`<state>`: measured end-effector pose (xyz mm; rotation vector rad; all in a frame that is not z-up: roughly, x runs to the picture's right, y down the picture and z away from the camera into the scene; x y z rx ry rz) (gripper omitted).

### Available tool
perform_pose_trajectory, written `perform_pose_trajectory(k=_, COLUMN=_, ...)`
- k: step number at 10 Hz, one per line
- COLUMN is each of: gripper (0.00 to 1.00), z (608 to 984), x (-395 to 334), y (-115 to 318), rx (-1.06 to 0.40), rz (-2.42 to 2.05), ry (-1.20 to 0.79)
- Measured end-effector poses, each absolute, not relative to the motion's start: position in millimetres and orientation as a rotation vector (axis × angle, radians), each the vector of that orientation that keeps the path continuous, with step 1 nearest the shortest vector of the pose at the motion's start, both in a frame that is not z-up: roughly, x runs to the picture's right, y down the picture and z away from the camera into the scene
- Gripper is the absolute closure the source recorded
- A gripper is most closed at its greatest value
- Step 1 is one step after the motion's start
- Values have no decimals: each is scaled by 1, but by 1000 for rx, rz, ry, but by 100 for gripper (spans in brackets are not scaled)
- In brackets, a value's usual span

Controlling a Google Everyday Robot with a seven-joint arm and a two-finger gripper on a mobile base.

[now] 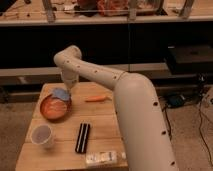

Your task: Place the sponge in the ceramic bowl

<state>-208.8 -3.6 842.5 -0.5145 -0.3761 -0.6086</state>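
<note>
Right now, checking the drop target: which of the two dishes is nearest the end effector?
The ceramic bowl, wide and orange-red: the end effector hangs at its far rim by the sponge. The white cup stands farther off.

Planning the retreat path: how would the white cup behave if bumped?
The white cup stands upright and narrows toward its base, so it would likely tip rather than slide. It looks thin-walled, so probably light. The gripper is away from it, above the far rim of the ceramic bowl, at the sponge.
</note>
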Motion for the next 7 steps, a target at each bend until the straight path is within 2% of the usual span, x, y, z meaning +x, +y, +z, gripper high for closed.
perform_pose_trajectory(k=7, gripper=100, z=845, x=-214, y=-3, rx=-506, rz=-623, ry=-381)
